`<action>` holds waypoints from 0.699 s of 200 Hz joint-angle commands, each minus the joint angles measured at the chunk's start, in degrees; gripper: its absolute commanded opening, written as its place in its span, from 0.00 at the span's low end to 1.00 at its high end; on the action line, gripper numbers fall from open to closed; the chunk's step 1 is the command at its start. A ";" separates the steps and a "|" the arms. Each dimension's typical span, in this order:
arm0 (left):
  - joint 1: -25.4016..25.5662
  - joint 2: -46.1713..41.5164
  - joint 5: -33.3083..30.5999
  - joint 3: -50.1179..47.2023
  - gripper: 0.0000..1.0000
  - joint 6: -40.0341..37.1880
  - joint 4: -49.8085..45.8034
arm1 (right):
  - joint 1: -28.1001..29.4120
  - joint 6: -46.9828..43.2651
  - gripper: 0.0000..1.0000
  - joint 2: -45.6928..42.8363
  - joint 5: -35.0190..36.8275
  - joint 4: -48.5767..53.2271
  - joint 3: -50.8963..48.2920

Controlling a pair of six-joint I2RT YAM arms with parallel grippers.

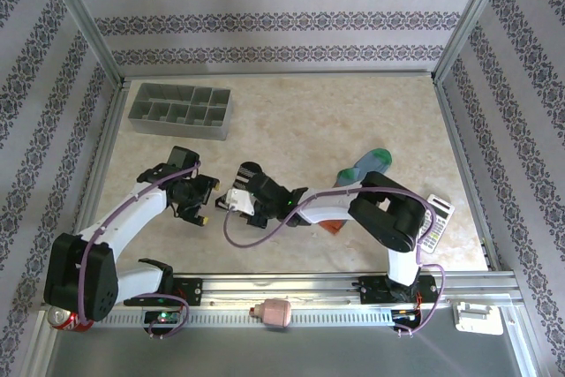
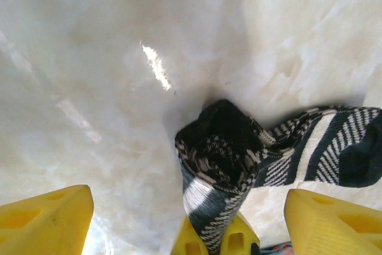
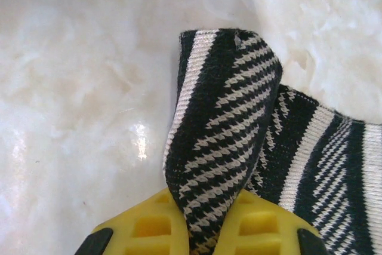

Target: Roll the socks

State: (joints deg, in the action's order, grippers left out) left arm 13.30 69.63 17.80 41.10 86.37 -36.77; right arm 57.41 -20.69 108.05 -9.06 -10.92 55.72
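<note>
Our right gripper point(image 3: 206, 210) has its yellow fingers point(image 3: 149, 228) pressed shut on a raised fold of the black striped sock point(image 3: 227, 106), near the middle of the pale table point(image 3: 71, 88). Our left gripper point(image 2: 188, 198) stands wide open just beside it, gripping nothing. The teal-toed sock point(image 1: 371, 163) lies partly beneath our right arm.

Black-and-white arms point(image 1: 132, 209), purple cables point(image 1: 82, 284), yellow fingers point(image 2: 48, 222)

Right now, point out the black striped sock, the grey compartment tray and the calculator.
black striped sock point(image 3: 224, 123), right wrist view, on the raised fold of cloth.
grey compartment tray point(image 1: 177, 130), top external view, on its near wall.
calculator point(image 1: 434, 225), top external view, on its keys.
</note>
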 commanded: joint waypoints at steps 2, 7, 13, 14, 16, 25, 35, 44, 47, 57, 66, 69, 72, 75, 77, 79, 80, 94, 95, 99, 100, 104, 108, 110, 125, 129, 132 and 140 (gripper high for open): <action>-0.43 -0.60 -1.88 1.79 0.75 -7.25 -2.04 | -2.96 7.28 0.00 1.87 -14.02 9.10 -2.78; -0.38 -0.84 -1.60 1.70 0.72 -7.87 -1.50 | -3.54 7.79 0.00 2.17 -15.61 9.28 -2.73; -0.17 -1.26 -1.42 1.53 0.69 -8.74 -0.28 | -4.22 8.23 0.00 2.55 -17.34 9.67 -2.52; -0.14 -1.30 -1.40 1.53 0.69 -8.88 -0.03 | -4.32 8.30 0.00 2.62 -17.63 9.72 -2.53; -0.06 -1.46 -1.26 1.39 0.68 -9.16 0.59 | -4.56 8.50 0.00 2.74 -18.18 9.81 -2.46; 0.29 -1.85 -0.21 0.70 0.65 -10.32 3.53 | -5.67 9.54 0.00 3.44 -20.85 9.82 -2.29; 0.80 -2.01 0.74 -0.02 0.64 -10.66 5.46 | -7.10 11.02 0.00 4.66 -23.26 10.57 -1.65; 1.62 -2.03 1.83 -0.96 0.64 -10.63 8.62 | -8.33 12.09 0.00 5.80 -25.36 11.32 -0.89; 1.98 -1.96 2.21 -1.37 0.64 -10.41 9.45 | -8.73 12.56 0.00 6.14 -25.98 11.40 -0.74; 3.36 -1.64 2.80 -2.35 0.65 -9.41 12.28 | -9.94 13.62 0.00 7.49 -27.91 12.38 0.12; 4.81 -1.11 3.03 -3.18 0.66 -8.51 14.84 | -10.81 14.47 0.00 8.59 -29.70 13.34 0.99; 5.34 -0.94 2.95 -3.34 0.67 -8.19 15.67 | -11.16 14.63 0.00 8.98 -30.23 13.52 1.29; 5.98 -0.75 2.82 -3.51 0.67 -7.89 16.43 | -11.44 14.92 0.00 9.34 -30.68 13.85 1.50; 6.50 -0.51 2.73 -3.61 0.67 -7.62 17.18 | -11.62 15.18 0.00 9.68 -31.05 14.18 1.81; 6.88 -0.36 2.64 -3.74 0.67 -7.49 17.59 | -11.77 15.31 0.00 9.89 -31.33 14.48 2.08; 7.21 -0.17 2.60 -3.81 0.67 -7.34 18.09 | -11.94 15.32 0.00 10.05 -31.65 14.80 2.28; 7.37 -0.05 2.55 -3.78 0.67 -7.26 18.29 | -12.04 15.32 0.00 10.15 -31.77 14.92 2.37; 9.15 1.58 1.86 -3.97 0.67 -6.05 19.00 | -12.77 15.64 0.00 11.17 -32.67 16.06 3.54; 9.22 1.66 1.83 -3.94 0.66 -6.00 18.97 | -12.81 15.66 0.00 11.24 -32.68 16.13 3.57; 9.57 2.18 1.80 -3.93 0.65 -5.53 18.62 | -12.94 15.76 0.00 11.39 -32.81 16.51 3.80; 9.60 2.27 1.80 -3.97 0.65 -5.48 18.51 | -12.98 15.72 0.00 11.39 -32.84 16.61 3.88; 9.86 2.76 1.60 -3.98 0.65 -5.01 17.98 | -13.10 15.69 0.00 11.60 -32.86 16.93 4.03; 10.02 3.03 1.36 -4.01 0.64 -4.68 17.46 | -13.19 15.54 0.00 11.76 -32.82 17.16 4.13; 10.13 3.16 1.20 -4.06 0.64 -4.53 17.27 | -13.26 15.58 0.00 11.81 -32.72 17.33 4.26; 11.03 3.89 -0.67 -3.90 0.64 -4.37 16.61 | -13.43 15.39 0.00 12.39 -32.89 17.98 4.62; 11.19 4.13 -0.94 -3.91 0.64 -4.41 17.01 | -13.53 15.41 0.00 12.53 -33.07 18.07 4.74; 11.28 4.38 -1.01 -3.94 0.64 -4.45 17.45 | -13.52 15.42 0.00 12.68 -33.24 18.01 4.75; 11.25 5.34 -1.10 -4.05 0.63 -4.45 18.61 | -13.64 15.58 0.00 12.96 -33.47 18.05 4.96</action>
State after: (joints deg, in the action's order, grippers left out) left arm 23.62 73.21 18.85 37.74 80.42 -21.21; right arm 43.83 -6.28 115.85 -44.64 -4.45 62.72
